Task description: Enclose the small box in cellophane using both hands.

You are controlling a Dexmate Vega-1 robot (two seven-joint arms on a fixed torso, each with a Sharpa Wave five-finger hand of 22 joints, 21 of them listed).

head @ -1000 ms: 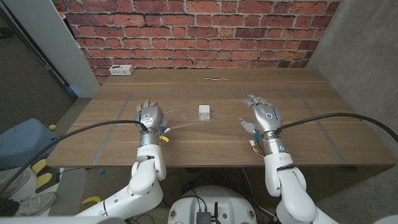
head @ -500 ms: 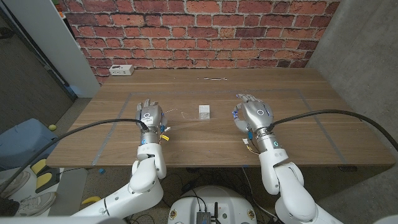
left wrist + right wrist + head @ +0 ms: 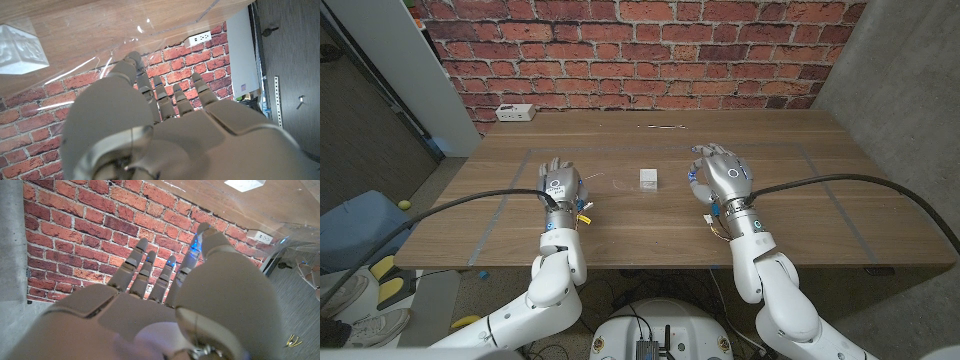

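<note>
Two hands flank the small box point(image 3: 648, 179) in the head view: left hand point(image 3: 560, 183) well apart from it, right hand point(image 3: 722, 176) nearer, neither touching. In the left wrist view the thumb and index finger pinch the cellophane point(image 3: 150, 30). In the right wrist view the thumb and index finger are closing together at the tips.
</note>
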